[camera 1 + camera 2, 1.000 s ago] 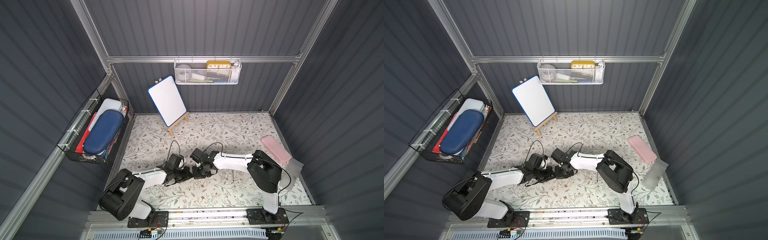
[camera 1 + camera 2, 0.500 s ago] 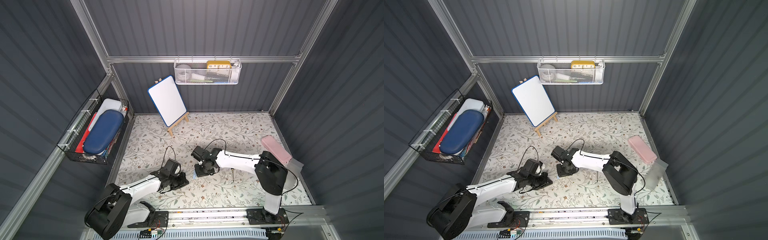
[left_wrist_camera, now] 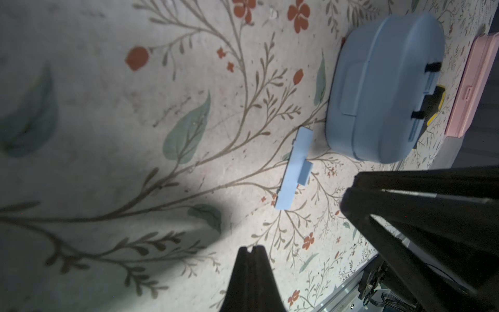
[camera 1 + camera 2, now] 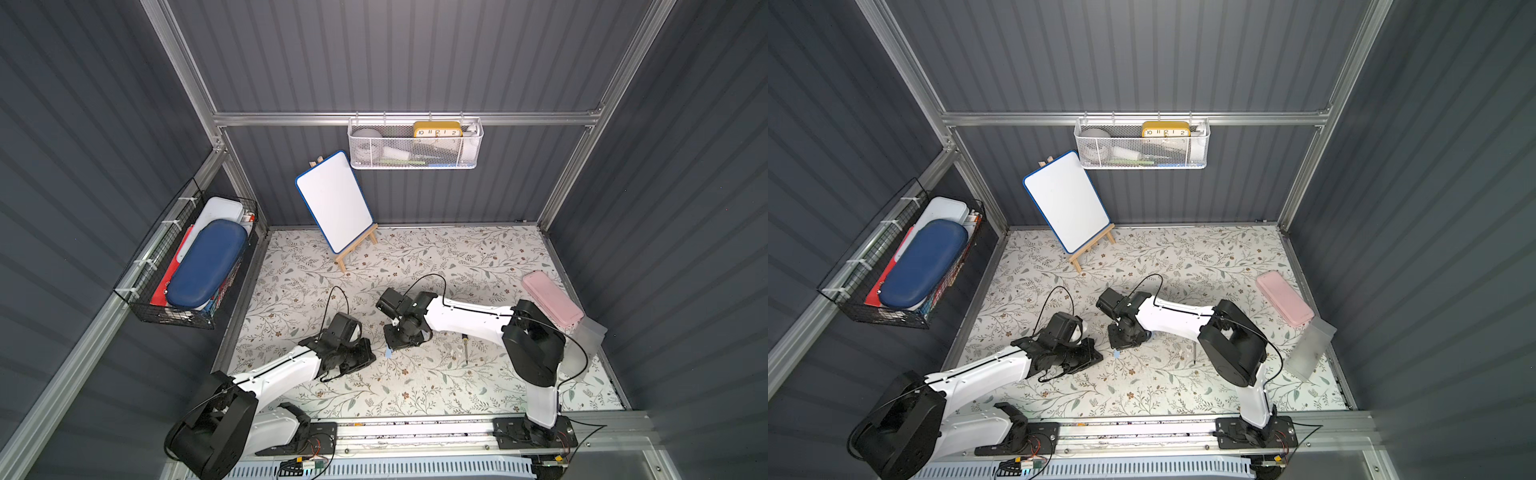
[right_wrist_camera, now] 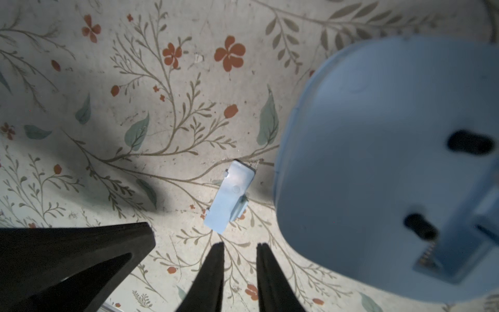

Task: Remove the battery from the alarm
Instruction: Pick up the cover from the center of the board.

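The alarm [image 3: 378, 89] is a light-blue clock lying with its blue back up on the floral mat. In the right wrist view the alarm [image 5: 364, 162] fills one side, and its opened compartment shows a metal contact. The battery shows in no view. A small flat light-blue cover [image 5: 229, 197] lies loose on the mat beside the alarm, between the two grippers [image 4: 389, 353]. My right gripper [image 5: 240, 244] hovers just short of the cover, jaws a little apart with nothing between them. My left gripper [image 3: 251, 248] is shut and empty, a short way from the cover [image 3: 294, 167].
A thin screwdriver [image 4: 465, 349] lies under the right arm. A pink case [image 4: 548, 303] and a translucent box [image 4: 588, 332] sit at the right edge. A whiteboard easel [image 4: 334, 199] stands at the back. Wire baskets hang on the back wall [image 4: 415, 145] and the left wall [image 4: 195, 266].
The left arm has drawn back toward the front, away from the right gripper. The right jaws have parted, and the blue cover now shows on the mat between the grippers.
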